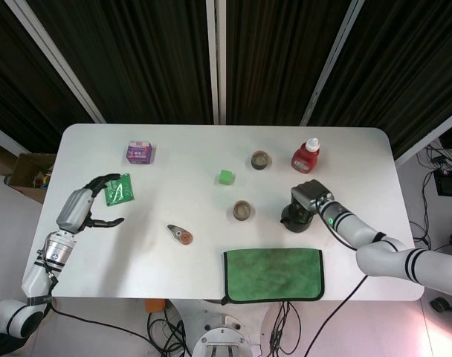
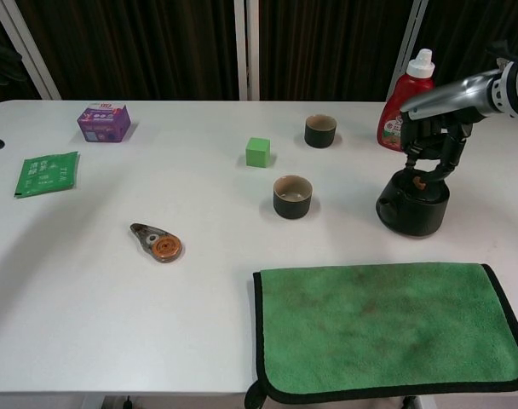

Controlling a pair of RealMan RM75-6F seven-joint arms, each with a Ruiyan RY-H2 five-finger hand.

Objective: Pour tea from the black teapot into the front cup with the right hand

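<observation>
The black teapot (image 2: 412, 205) stands on the white table right of the front cup (image 2: 292, 196), a dark cup with a pale inside. My right hand (image 2: 430, 136) reaches down from above, and its fingers curl around the handle on top of the pot. The head view shows the same hand (image 1: 310, 198) over the teapot (image 1: 294, 219), with the front cup (image 1: 242, 210) to its left. A second cup (image 2: 320, 130) stands further back. My left hand (image 1: 88, 205) hovers at the table's left edge, fingers apart and holding nothing.
A red bottle (image 2: 407, 104) stands just behind the teapot. A green cloth (image 2: 387, 328) lies at the front right. Also on the table are a green cube (image 2: 258, 152), a small tape dispenser (image 2: 157, 243), a green packet (image 2: 46, 173) and a purple box (image 2: 104, 122).
</observation>
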